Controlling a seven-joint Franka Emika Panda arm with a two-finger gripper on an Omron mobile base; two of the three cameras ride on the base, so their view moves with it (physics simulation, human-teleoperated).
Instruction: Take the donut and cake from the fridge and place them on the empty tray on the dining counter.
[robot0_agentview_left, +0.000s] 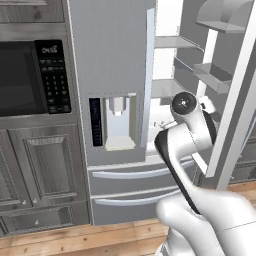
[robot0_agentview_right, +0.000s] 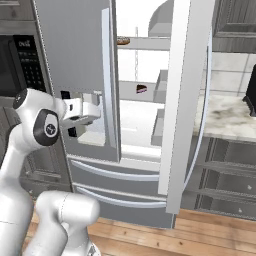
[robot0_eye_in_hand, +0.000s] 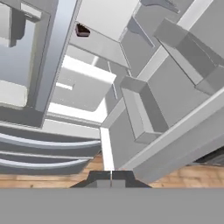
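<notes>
Gripper (robot0_eye_in_hand: 111, 177), jaws pressed together, empty, before open fridge (robot0_agentview_right: 75, 50).
Cake (robot0_agentview_right: 141, 89): small dark brown wedge on middle shelf. Donut (robot0_agentview_right: 123, 40): ring on upper shelf. Arm bent, hand level, facing interior.

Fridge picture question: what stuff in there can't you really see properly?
- Donut: in the right base view, a small dark sliver on the upper shelf; the closed left door's edge covers the rest.
- Cake: tiny dark wedge in the right base view and the hand view; too small for detail.
- Fridge: top cut off by the edge in both base views.
- Gripper: fingertips together, empty.
</notes>
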